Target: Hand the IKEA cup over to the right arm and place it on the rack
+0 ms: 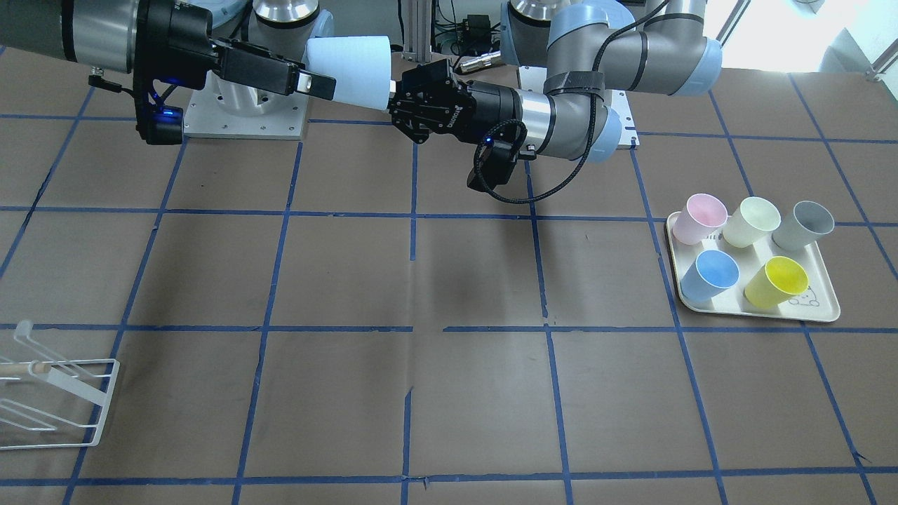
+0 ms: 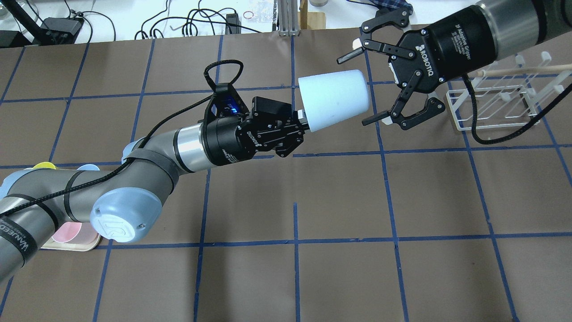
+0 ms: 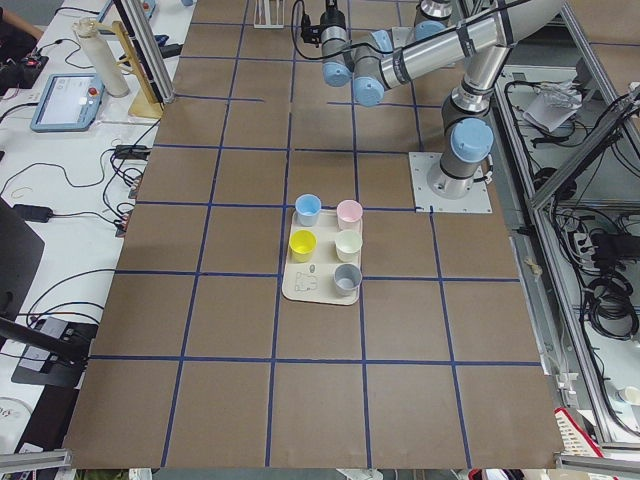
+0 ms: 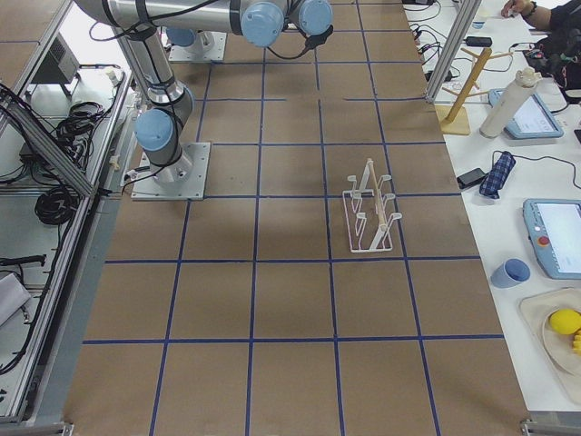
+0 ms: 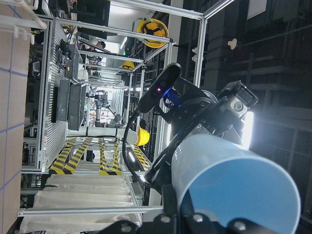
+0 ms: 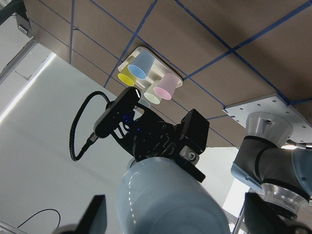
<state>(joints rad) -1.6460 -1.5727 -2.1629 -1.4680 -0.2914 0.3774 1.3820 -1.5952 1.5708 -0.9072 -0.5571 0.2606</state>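
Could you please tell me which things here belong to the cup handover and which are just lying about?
In the job: the IKEA cup, held by the left gripper; the open right gripper; the rack.

Lying about: the tray with pink cup, cream cup, grey cup, blue cup, yellow cup.

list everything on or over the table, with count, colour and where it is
IKEA cup: 1, pale sky-blue, in the air on its side between the two tools
tray: 1, cream, on the table on the robot's left
cups on the tray: 5, upright: pink cup, pale yellow cup, grey cup, blue cup, yellow cup
rack: 1, white wire with a wooden dowel, on the table on the robot's right, no cups on it
table: 1, brown with a blue tape grid
left tool: 1, black, shut on the IKEA cup
right tool: 1, black, open at the cup's free end
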